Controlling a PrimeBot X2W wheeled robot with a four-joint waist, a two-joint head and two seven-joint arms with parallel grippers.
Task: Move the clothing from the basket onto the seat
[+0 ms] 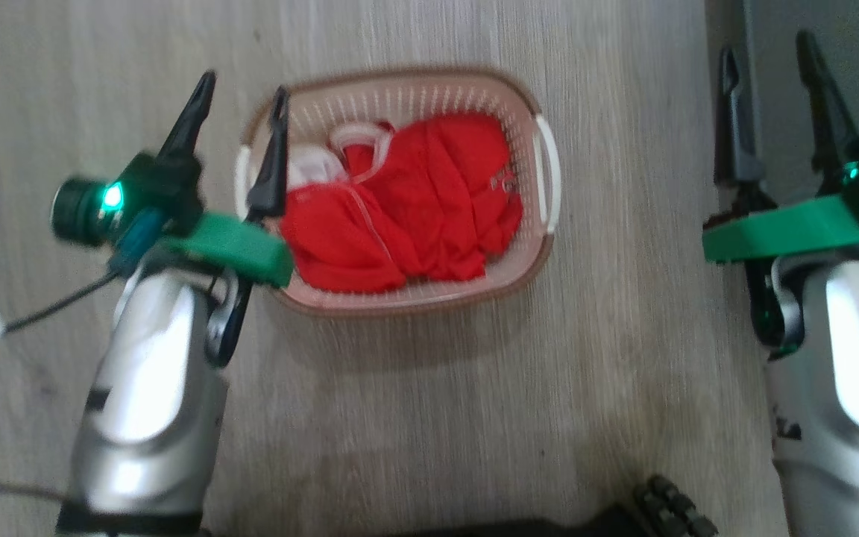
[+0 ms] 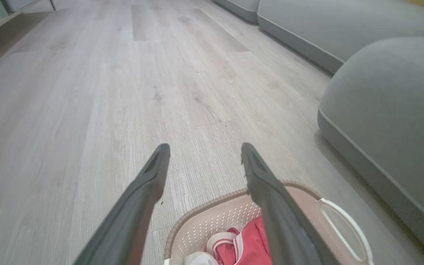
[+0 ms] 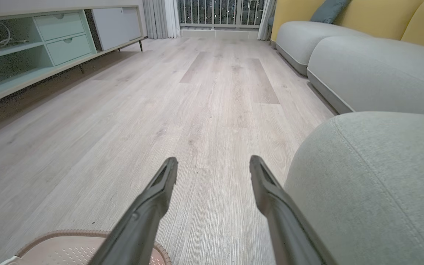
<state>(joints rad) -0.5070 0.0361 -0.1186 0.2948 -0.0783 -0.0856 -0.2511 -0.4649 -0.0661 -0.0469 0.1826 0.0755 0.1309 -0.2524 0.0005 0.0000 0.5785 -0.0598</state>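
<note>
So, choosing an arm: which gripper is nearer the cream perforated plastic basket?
The left gripper, one dark finger over the basket's rim; the right gripper hangs far aside.

Matt, pale wood-grain floor (image 1: pixel 429 373) with fine streaks. Smooth, perforated cream plastic basket (image 1: pixel 414 93), edged with a brown woven-look rim. Thin, soft red cloth clothing (image 1: pixel 414 209), creased and crumpled, with white trim. Grey woven-fabric seat (image 3: pixel 374 184), matt and lightly textured, with a stitched seam. Glossy silver forearm shell (image 1: pixel 146 388), hard and smooth, catching bright highlights, beside a matt plastic green band (image 1: pixel 232 246).
</note>
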